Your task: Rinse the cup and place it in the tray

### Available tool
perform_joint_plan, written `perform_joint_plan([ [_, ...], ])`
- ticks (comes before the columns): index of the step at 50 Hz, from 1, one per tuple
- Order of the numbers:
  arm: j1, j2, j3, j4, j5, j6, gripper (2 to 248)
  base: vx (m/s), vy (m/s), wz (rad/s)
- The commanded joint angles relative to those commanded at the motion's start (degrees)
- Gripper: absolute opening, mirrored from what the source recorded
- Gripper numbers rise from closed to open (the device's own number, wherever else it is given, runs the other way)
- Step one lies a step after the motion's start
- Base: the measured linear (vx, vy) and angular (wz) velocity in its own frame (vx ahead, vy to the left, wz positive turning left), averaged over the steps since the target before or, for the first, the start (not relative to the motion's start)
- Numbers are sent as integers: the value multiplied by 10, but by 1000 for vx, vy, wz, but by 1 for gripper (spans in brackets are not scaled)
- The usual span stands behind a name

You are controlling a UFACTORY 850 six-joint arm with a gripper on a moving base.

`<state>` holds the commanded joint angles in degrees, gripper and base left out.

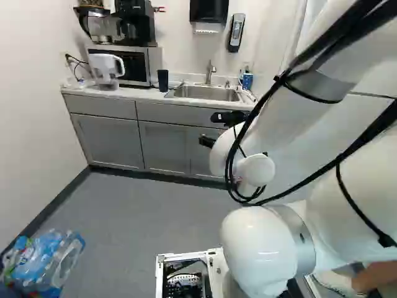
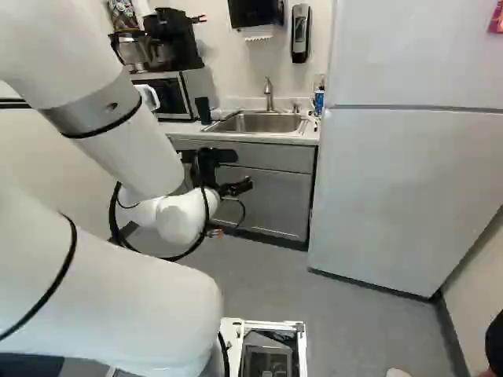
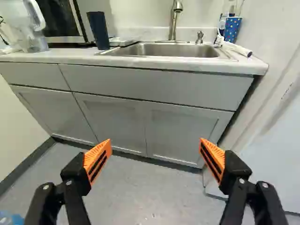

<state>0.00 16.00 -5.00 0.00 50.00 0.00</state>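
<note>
The pincer [image 2: 242, 171] is spread wide, its orange pads [image 3: 99, 159] facing each other well apart with nothing pinched between them. It hangs at the front of the gray cabinets [image 3: 112, 124], lower than the tabletop.

The dark blue cup [image 3: 98, 30] stands upright on the tabletop [image 3: 75, 56], just beside the end of the sink [image 3: 171, 50] nearer the microwave [image 1: 149, 64]. Between the cup and the basin's far corner lies a low, pale, flat item [image 3: 124, 41]; whether it is the tray cannot be told. The metal faucet [image 3: 174, 21] rises behind the basin, with a small metal dispenser [image 3: 199, 37] near it. Around the sink's other end stand a spotted blue cup [image 3: 232, 29] holding slim things and, lying in front of it, a white-handled object [image 3: 237, 48].

A clear pitcher with a white handle [image 1: 107, 69] stands by the microwave, which carries a coffee maker [image 1: 134, 23]. A large white refrigerator [image 2: 409, 165] fills the right of the right base view. Wrapped water bottles [image 1: 42, 261] sit at the lower left of the left base view.
</note>
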Motion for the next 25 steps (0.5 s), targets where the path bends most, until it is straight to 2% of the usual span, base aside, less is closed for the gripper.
perform_joint_plan([
  [25, 0, 0, 0, 0, 0, 0, 247, 0, 0, 0],
])
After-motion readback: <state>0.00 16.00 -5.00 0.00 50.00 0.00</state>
